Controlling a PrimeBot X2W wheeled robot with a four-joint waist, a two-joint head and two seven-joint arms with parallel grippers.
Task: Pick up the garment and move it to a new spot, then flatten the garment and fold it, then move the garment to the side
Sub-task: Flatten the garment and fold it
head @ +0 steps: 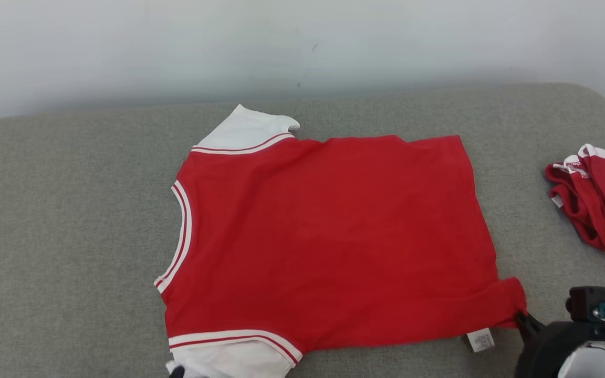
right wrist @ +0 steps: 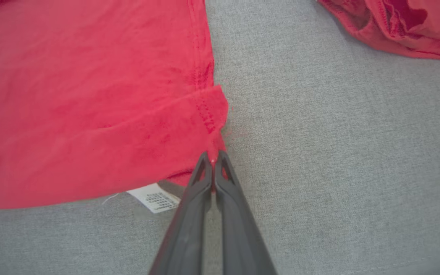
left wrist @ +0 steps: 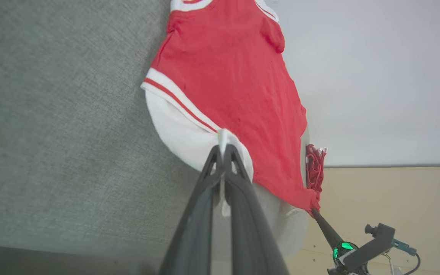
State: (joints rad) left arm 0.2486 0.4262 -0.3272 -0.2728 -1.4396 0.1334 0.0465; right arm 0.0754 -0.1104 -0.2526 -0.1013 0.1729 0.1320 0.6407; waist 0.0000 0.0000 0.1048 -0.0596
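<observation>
One red T-shirt (head: 329,236) lies flat at the centre of the grey cushion (head: 71,210). Left gripper (left wrist: 223,151) clenched on its white sleeve (left wrist: 181,130); right gripper (right wrist: 213,156) clenched on its hem corner (right wrist: 208,110), near the front edge.

Soft, even light is flooding in, bright all round. A faint shadow is sitting under the garment (right wrist: 90,114) at six o'clock. Wrist views are bending at their edges, and the right gripper (right wrist: 213,158) is blurring near the lens.

The near white sleeve (head: 229,362) of the garment (head: 329,236) runs off the head view's bottom edge; a second red garment (head: 602,199) is cut by the right edge; print on the label (right wrist: 155,198) is too small to read
</observation>
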